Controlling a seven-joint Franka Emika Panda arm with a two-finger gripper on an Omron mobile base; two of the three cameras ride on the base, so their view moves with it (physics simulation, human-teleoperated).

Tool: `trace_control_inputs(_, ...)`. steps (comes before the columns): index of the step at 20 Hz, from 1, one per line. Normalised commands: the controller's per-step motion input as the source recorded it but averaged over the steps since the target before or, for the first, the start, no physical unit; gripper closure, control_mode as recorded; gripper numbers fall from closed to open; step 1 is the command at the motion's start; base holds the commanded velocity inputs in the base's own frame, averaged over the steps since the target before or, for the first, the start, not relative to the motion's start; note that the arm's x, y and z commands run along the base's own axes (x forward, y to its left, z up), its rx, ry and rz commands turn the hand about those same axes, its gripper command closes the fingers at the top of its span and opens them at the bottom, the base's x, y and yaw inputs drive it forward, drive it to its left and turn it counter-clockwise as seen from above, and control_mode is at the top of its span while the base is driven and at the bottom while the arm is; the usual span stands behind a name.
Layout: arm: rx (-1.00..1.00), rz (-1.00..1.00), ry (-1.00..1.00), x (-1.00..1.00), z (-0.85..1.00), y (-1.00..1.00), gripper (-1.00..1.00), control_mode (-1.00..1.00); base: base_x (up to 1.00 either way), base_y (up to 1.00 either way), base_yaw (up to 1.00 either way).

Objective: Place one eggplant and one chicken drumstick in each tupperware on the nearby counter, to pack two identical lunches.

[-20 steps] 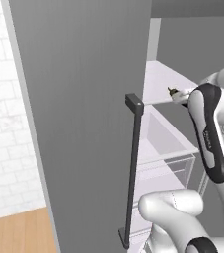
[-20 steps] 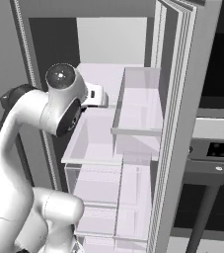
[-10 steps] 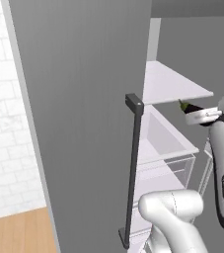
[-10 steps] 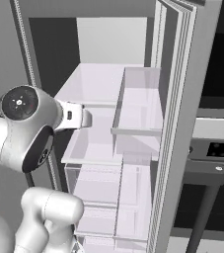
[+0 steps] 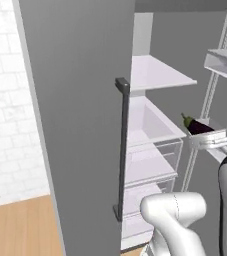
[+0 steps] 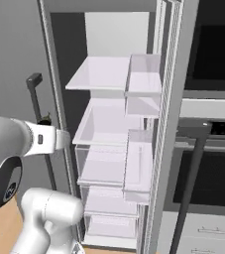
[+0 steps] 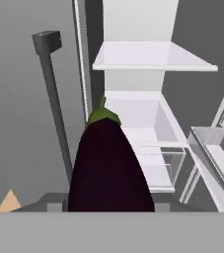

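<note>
Pincer (image 5: 201,131) grasping one eggplant (image 7: 111,165), clear of the open fridge (image 6: 114,79). Transport step, I'd say. Next: swing to the bench, drop it into a tupperware.

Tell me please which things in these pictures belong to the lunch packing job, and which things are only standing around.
Belong to the job:
- eggplant, dark purple, held in the claw

Only standing around:
- open fridge door with its dark bar handle
- fridge shelves and drawers
- oven beside the fridge

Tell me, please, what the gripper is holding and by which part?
The gripper holds an eggplant by its rounded bottom end; the green stem points away.
</note>
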Motion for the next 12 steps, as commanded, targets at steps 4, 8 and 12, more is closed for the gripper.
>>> trace_control_inputs(4,0.00,0.00,0.00,0.00,0.00,0.00,1.00,1.00,-1.00,-0.03,0.00)
trace_control_inputs(8,0.00,0.00,0.00,0.00,0.00,0.00,1.00,1.00,-1.00,-0.31,0.00)
trace_control_inputs(12,0.00,0.00,0.00,0.00,0.00,0.00,1.00,1.00,-0.76,-0.82,-0.01)
